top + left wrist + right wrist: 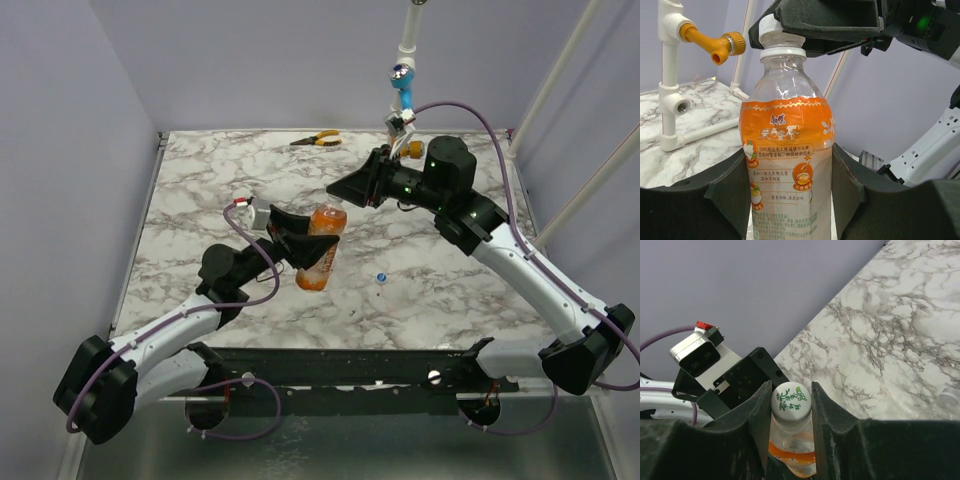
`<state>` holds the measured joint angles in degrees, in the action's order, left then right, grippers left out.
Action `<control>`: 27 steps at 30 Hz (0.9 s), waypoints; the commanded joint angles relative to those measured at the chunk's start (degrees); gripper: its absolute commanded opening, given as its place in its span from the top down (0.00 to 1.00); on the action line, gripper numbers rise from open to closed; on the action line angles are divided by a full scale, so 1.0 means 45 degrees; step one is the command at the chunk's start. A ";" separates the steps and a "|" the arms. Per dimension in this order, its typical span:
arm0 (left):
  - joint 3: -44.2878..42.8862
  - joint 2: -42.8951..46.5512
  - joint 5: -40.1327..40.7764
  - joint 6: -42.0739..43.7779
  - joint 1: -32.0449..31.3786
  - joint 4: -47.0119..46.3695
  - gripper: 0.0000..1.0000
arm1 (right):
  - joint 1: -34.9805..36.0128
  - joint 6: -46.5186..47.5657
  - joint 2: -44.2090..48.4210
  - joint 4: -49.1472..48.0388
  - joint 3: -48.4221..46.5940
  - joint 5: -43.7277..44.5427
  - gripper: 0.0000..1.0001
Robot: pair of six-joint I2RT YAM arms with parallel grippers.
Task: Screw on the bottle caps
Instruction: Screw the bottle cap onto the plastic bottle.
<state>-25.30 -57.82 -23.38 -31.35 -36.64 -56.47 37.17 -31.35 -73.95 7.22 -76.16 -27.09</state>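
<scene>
The bottle (320,250) sits at the centre of the top view, apparently lifted off the marble table (200,180). Its long axis is tilted, with the base toward the lower left and the neck toward the upper right. The left arm (170,335) has its jaws pressed against the 2 sides of the labelled body. The right arm (520,260) reaches in from the upper right, and its jaws pinch the whitish cap (791,401), which sits on the neck. In the right wrist view the cap's top faces the camera squarely, with 1 jaw on either side of it. So the bottle's axis seems to run almost straight along the right wrist's line, and a twist would likely turn on that alignment. How far the cap is threaded on cannot be told. The blue cap (381,277) lies loose on the table, just to the lower right of the bottle and apart from both arms; the left arm looks nearer to it. The orange label (785,150) carries Chinese writing in white. A small line beginning "100%" can be read, but the red brand badge is too small to make out. The whitish cap bears green characters and a small drawing, which cannot be read.
</scene>
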 commanded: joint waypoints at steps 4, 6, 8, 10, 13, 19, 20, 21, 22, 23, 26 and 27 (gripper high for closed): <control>-0.1384 -0.0134 0.0112 0.0723 0.0199 0.1411 0.77 | 0.0368 0.0654 -0.0136 0.1813 -0.0426 0.0503 0.68; -0.1494 -0.0200 0.0064 0.0860 0.0201 0.1418 0.78 | 0.0388 0.0635 -0.0220 0.2013 -0.0542 0.0647 0.68; -0.1532 -0.0271 0.0170 0.1069 0.0195 0.1418 0.78 | 0.0397 0.0504 -0.0311 0.2126 -0.0625 0.0811 0.68; -0.1626 -0.0330 0.0219 0.1361 0.0194 0.1436 0.78 | 0.0437 0.0449 -0.0445 0.2335 -0.0773 0.0947 0.69; -0.1849 -0.0417 0.0287 0.1811 0.0196 0.1613 0.79 | 0.0527 0.0450 -0.0681 0.2881 -0.1081 0.1476 0.69; -0.2161 -0.0679 0.0516 0.2900 0.0078 0.1709 0.79 | 0.0569 0.0156 -0.1261 0.3628 -0.1544 0.2155 0.71; -0.2207 -0.0757 0.0521 0.3031 0.0048 0.1708 0.79 | 0.0587 0.0143 -0.1342 0.3780 -0.1672 0.2253 0.71; -0.2264 -0.0831 0.0512 0.3198 0.0021 0.1708 0.79 | 0.0607 0.0116 -0.1423 0.3935 -0.1751 0.2347 0.71; -0.2304 -0.0867 0.0545 0.3357 -0.0003 0.1708 0.79 | 0.0608 0.0079 -0.1472 0.4058 -0.1843 0.2486 0.71; -0.2345 -0.0936 0.0599 0.3508 -0.0034 0.1708 0.79 | 0.0608 0.0036 -0.1545 0.4158 -0.1929 0.2610 0.71; -0.2458 -0.1065 0.0851 0.4044 -0.0168 0.1709 0.79 | 0.0608 -0.0096 -0.1751 0.4561 -0.2215 0.2927 0.71; -0.2469 -0.1119 0.0938 0.4219 -0.0246 0.1708 0.79 | 0.0608 -0.0112 -0.1825 0.4698 -0.2342 0.3006 0.71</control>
<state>-32.58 -62.41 -21.45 -17.78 -36.38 -44.49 37.93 -30.20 -79.90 19.90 -85.30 -13.61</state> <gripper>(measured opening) 0.559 0.342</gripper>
